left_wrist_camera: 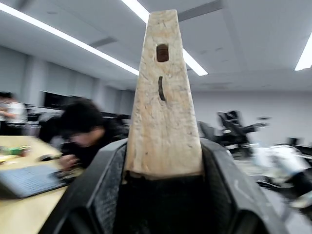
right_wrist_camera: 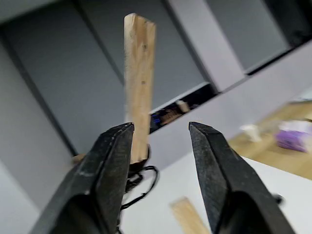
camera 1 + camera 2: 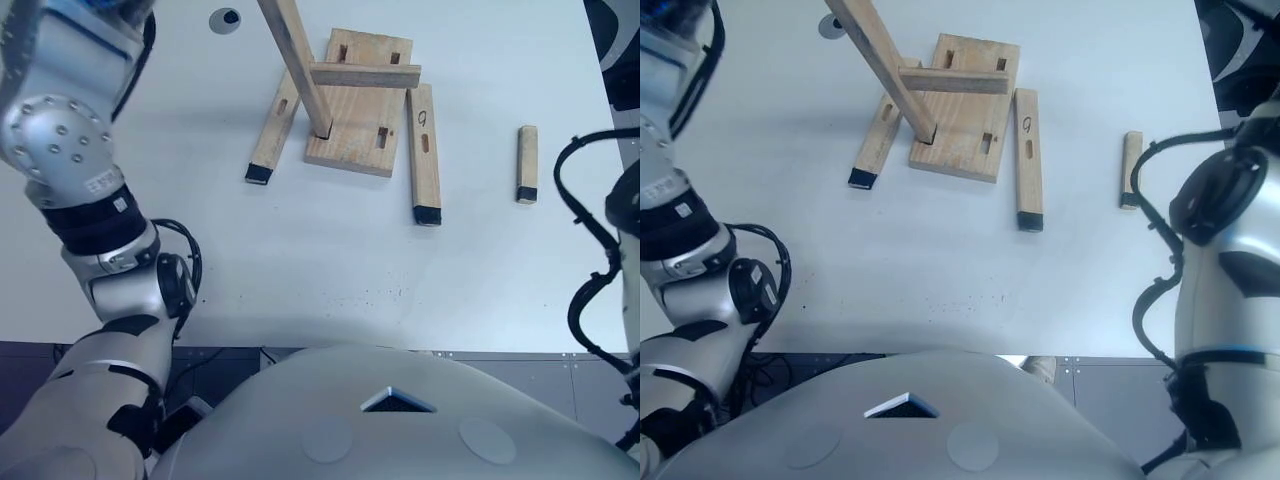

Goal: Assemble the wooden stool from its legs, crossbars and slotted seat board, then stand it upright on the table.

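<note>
The slotted seat board (image 3: 350, 110) lies flat on the white table. One wooden leg (image 3: 298, 60) stands in a slot near the board's left edge and leans up toward the far left. My left gripper (image 1: 163, 163) is shut on another leg's black-tipped end. A crossbar (image 3: 365, 75) rests across the board. A third leg (image 3: 272, 135) lies to the left of the board and a fourth leg (image 3: 425, 152) to its right, both with black tips. My right gripper (image 2: 161, 134) is open and holds nothing, with the leg in my left gripper farther off behind it.
A short wooden piece (image 3: 527, 163) with a black tip lies alone at the right of the table. A dark round hole (image 3: 225, 18) sits in the tabletop at the far left. The near half of the table (image 3: 330, 260) is bare up to its front edge.
</note>
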